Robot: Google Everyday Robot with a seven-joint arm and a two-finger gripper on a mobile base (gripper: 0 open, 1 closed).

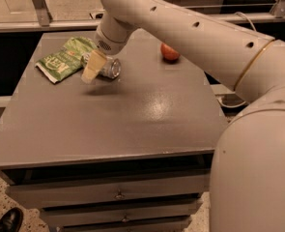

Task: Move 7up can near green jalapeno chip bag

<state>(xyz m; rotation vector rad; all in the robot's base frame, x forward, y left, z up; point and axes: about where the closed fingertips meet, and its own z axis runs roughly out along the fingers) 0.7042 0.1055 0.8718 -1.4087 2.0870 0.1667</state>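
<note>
The 7up can (110,67) lies on its side on the grey table (132,120), shiny metal end facing front right. It is right beside the right end of the green jalapeno chip bag (64,59), which lies flat at the table's back left. My gripper (93,67) reaches down from the arm above and sits over the can's middle, one finger in front of it. It covers part of the can's left half. It does not hold the can.
A red apple (170,52) sits at the back right of the table. My arm (195,28) crosses above the table's back right. The table has drawers (118,195) at the front. A black shoe (4,221) is on the floor at lower left.
</note>
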